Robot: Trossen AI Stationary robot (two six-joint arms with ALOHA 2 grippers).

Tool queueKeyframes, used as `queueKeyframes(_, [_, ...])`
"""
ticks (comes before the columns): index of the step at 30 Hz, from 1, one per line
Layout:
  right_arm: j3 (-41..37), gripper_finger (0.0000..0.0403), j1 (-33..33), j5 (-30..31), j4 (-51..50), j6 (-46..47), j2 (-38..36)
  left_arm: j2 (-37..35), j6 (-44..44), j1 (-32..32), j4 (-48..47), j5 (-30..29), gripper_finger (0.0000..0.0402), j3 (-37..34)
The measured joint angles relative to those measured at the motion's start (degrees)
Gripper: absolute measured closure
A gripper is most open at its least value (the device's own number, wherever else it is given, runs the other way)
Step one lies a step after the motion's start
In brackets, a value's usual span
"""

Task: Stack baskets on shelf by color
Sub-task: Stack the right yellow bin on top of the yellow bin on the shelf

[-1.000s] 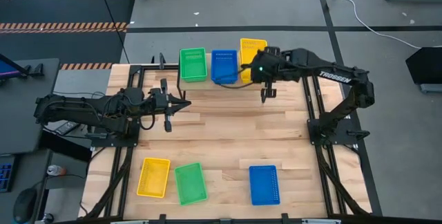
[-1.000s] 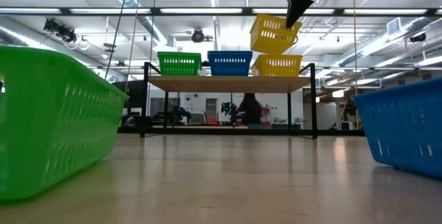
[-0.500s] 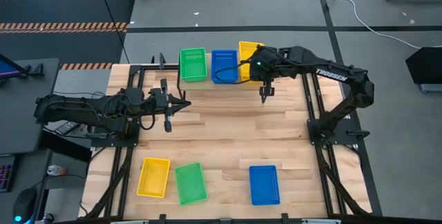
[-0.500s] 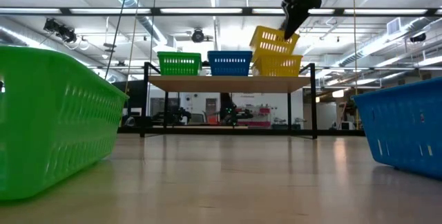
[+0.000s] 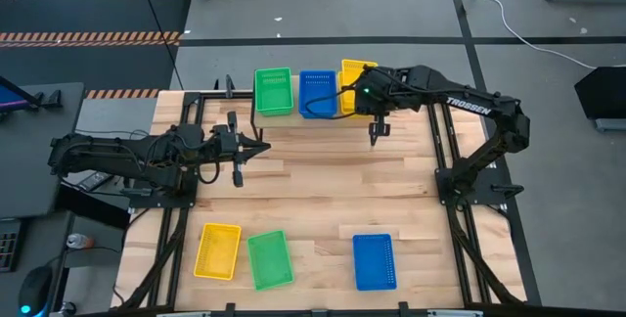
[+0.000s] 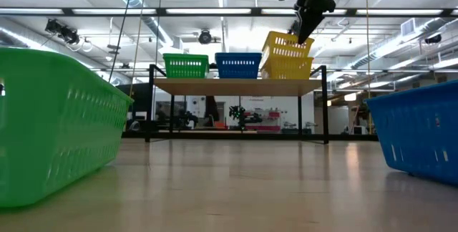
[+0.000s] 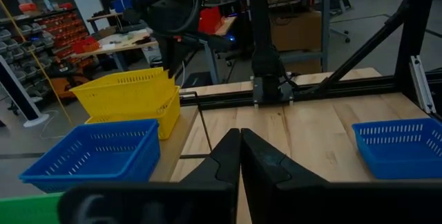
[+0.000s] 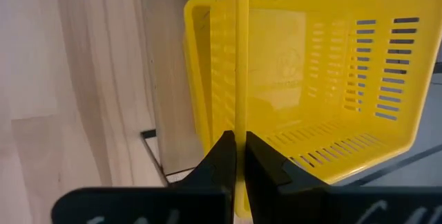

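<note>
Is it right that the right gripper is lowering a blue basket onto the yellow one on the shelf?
Not quite: the right gripper holds a yellow basket, not a blue one, tilted over the yellow basket on the shelf. The low view shows it.

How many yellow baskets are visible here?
3: one on the shelf, a second yellow basket tilted over it, held by the right gripper, a third on the table's front left.
</note>
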Motion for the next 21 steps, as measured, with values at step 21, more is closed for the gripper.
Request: queueKeyframes(21, [0.02,0.0354,0.12,-2.57,-1.46,4.32,0.0,-0.02,0.0,-0.02,0.05,0.0,0.0379,0.0])
